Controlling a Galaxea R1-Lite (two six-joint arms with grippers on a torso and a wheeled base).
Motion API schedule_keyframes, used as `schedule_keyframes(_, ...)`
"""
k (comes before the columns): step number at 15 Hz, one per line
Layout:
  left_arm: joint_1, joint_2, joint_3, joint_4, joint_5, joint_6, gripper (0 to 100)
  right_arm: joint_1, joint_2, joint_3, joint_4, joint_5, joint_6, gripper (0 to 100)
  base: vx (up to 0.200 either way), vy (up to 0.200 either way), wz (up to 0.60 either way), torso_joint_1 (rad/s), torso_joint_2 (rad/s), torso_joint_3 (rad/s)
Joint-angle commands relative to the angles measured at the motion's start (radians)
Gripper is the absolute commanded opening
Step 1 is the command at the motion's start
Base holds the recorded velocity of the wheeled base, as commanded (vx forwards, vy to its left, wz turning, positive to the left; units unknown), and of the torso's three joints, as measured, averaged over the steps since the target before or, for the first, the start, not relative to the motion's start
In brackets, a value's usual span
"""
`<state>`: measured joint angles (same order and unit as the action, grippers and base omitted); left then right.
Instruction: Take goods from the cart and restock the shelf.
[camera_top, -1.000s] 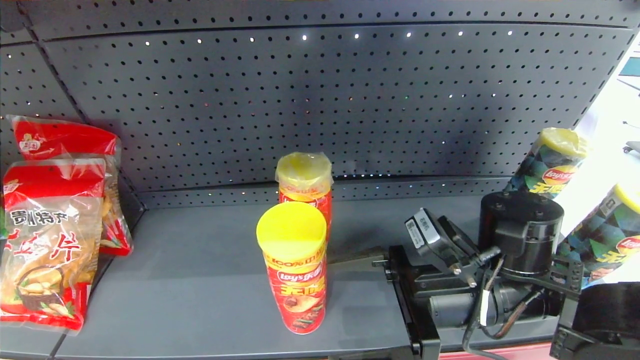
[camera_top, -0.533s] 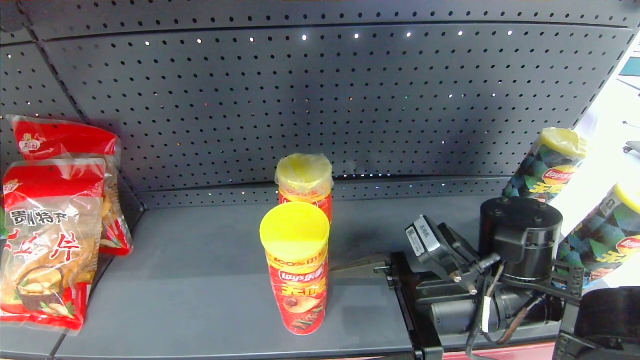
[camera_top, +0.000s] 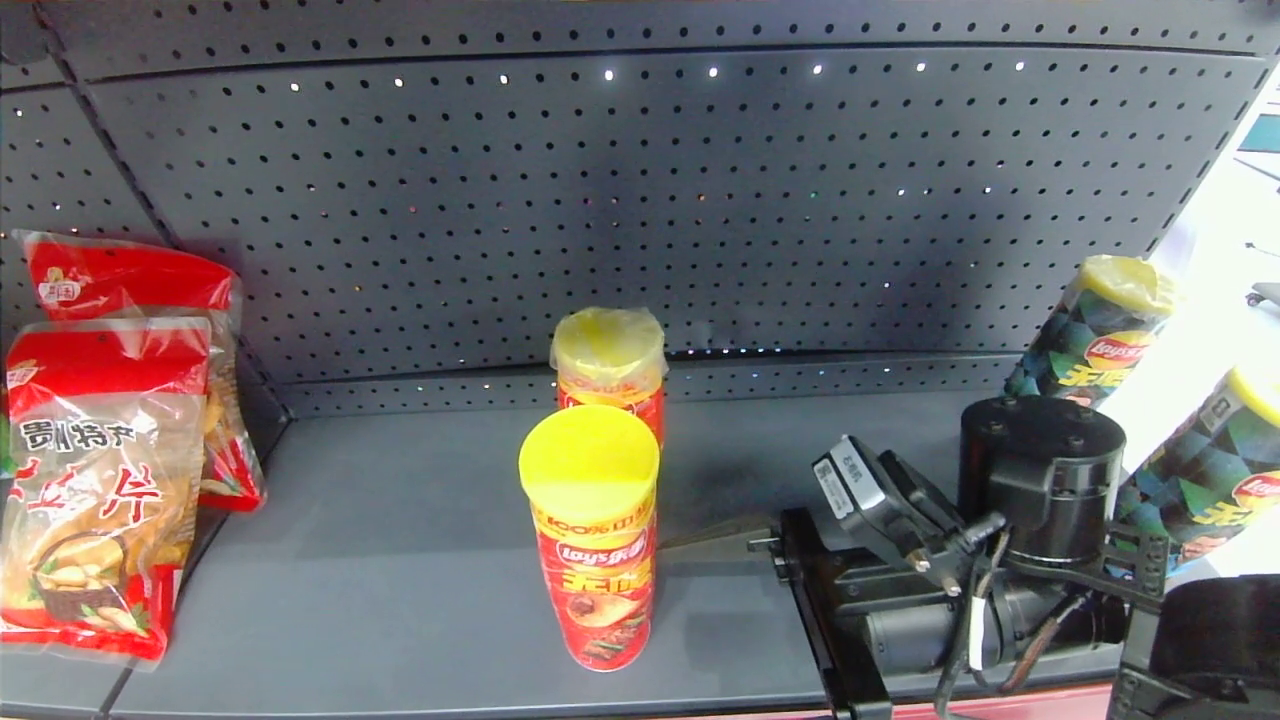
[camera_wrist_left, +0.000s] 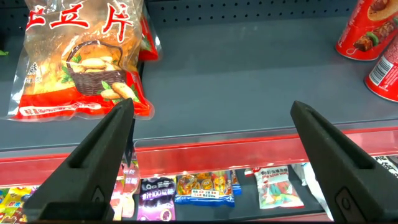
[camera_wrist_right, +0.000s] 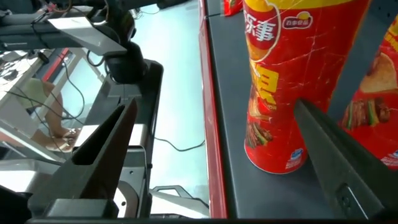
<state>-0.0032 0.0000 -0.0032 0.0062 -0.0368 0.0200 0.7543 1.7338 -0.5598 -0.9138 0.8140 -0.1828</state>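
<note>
The right arm (camera_top: 1040, 470) was matte black, with a squat cylindrical joint housing that had small screws set round its flat top and a boxy block beneath. A small camera module (camera_top: 850, 478) on an angled bracket carried a white printed label. Thin cables (camera_top: 975, 625) looped beside the housing: black ones, one with a white tag, and a brownish one. The left gripper (camera_wrist_left: 211, 104) and the right gripper (camera_wrist_right: 214, 102) each had two dark grey fingers (camera_wrist_left: 93, 168), long wedges tapering to narrow tips.

Other stock
Two red snack bags (camera_top: 90, 480) at the shelf's (camera_top: 400, 560) left end, two dark cans (camera_top: 1100, 325) at its right end, sweet packets (camera_wrist_left: 205, 188) beneath its front edge.
</note>
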Motion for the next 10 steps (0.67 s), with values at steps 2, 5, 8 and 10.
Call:
schedule_keyframes(2, 0.000, 0.000, 0.000, 0.000, 0.000, 0.000, 100, 0.025, -0.002, 0.012, -0.005, 0.002, 0.000, 100, 0.000, 0.000, 0.00, 0.000, 0.00, 0.000)
schedule_keyframes(5, 0.000, 0.000, 0.000, 0.000, 0.000, 0.000, 100, 0.027, -0.003, 0.015, -0.019, 0.002, 0.002, 100, 0.000, 0.000, 0.00, 0.000, 0.00, 0.000)
schedule_keyframes(8, 0.000, 0.000, 0.000, 0.000, 0.000, 0.000, 100, 0.027, -0.003, 0.027, -0.020, 0.002, 0.000, 100, 0.000, 0.000, 0.00, 0.000, 0.00, 0.000)
schedule_keyframes(10, 0.000, 0.000, 0.000, 0.000, 0.000, 0.000, 100, 0.027, -0.008, 0.035, -0.022, 0.004, 0.000, 100, 0.000, 0.000, 0.00, 0.000, 0.00, 0.000)
